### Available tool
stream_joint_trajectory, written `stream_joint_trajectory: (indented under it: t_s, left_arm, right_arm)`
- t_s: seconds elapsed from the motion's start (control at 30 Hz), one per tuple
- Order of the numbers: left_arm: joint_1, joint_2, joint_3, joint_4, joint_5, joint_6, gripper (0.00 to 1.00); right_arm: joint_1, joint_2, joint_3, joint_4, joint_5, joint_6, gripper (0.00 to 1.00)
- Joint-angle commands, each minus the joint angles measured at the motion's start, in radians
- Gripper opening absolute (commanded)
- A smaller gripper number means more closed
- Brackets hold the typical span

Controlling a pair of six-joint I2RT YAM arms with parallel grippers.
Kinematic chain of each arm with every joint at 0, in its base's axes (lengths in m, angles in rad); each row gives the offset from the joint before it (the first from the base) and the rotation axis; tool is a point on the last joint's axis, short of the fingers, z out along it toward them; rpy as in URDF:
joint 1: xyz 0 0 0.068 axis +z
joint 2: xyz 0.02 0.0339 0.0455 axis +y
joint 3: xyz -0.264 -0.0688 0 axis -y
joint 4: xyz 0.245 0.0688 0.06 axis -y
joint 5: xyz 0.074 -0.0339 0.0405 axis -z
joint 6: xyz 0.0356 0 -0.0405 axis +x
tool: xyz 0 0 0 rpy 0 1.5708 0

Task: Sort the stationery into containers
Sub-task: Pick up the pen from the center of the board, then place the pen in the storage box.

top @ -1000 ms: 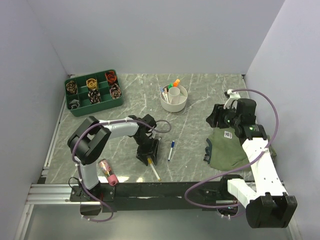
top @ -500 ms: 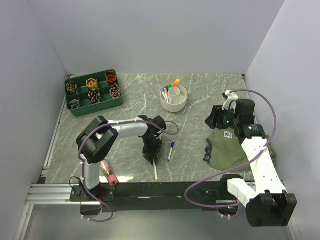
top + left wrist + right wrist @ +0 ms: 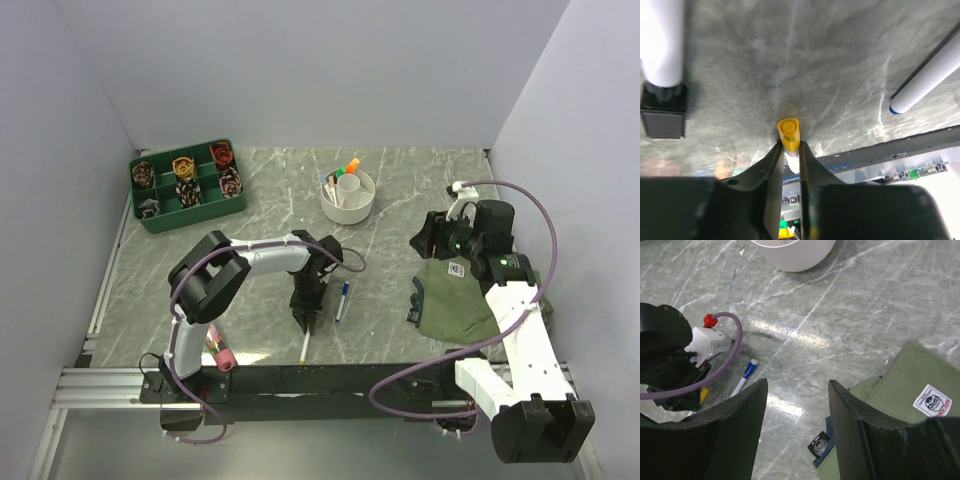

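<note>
- The left tool (image 3: 304, 320) is seen low in the middle of the overhead view, pointed down at the counter (image 3: 400, 190).
- In the left wrist view its jaws are drawn in against both sides of the thin yellow pen (image 3: 789, 134), which is gripped just behind its yellow end.
- Whether that pen is raised off the counter cannot be told.
- A white pen with a blue cap (image 3: 342, 300) is laid on the counter just right of the left tool, apart from it.
- A pink-capped bottle or tube is laid at the lower left of the overhead view, near the left arm's base.
- The white round bowl (image 3: 362, 203) is placed at upper centre, with an orange-capped marker (image 3: 352, 166) and other pens stood in it.
- The right tool (image 3: 797, 385) is held above the counter at the right, jaws spread wide with nothing between them.
- An olive cloth pouch (image 3: 455, 300) is spread just below it.
- A dark green tray (image 3: 190, 216) is set at the upper left.
</note>
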Motion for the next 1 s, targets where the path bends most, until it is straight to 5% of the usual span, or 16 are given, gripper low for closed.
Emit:
stream_joint_trajectory:
  t_s: [0.0, 0.07, 0.37, 0.7, 0.9, 0.97]
  left_arm:
    - [-0.027, 0.149, -0.072, 0.151, -0.197, 0.023, 0.09]
    - [-0.027, 0.161, -0.066, 0.155, -0.188, 0.034, 0.01]
    - [-0.014, -0.007, 0.103, 0.108, -0.214, 0.198, 0.01]
    - [0.14, -0.175, 0.39, 0.001, -0.071, 0.416, 0.01]
    - [0.186, -0.242, 0.519, 0.186, -0.001, 0.528, 0.01]
    - [0.193, -0.317, 0.421, 0.442, -0.022, 0.589, 0.01]
  right_arm:
    - [0.005, -0.027, 0.006, 0.027, -0.012, -0.024, 0.6]
    - [0.005, -0.025, 0.006, 0.035, -0.015, -0.02, 0.6]
    - [0.005, 0.057, 0.107, 0.018, -0.01, -0.034, 0.6]
    - [0.006, 0.16, 0.263, -0.004, 0.025, -0.027, 0.59]
    - [0.006, 0.167, 0.274, 0.005, 0.059, -0.044, 0.59]
    - [0.006, 0.156, 0.265, 0.027, 0.07, -0.046, 0.59]
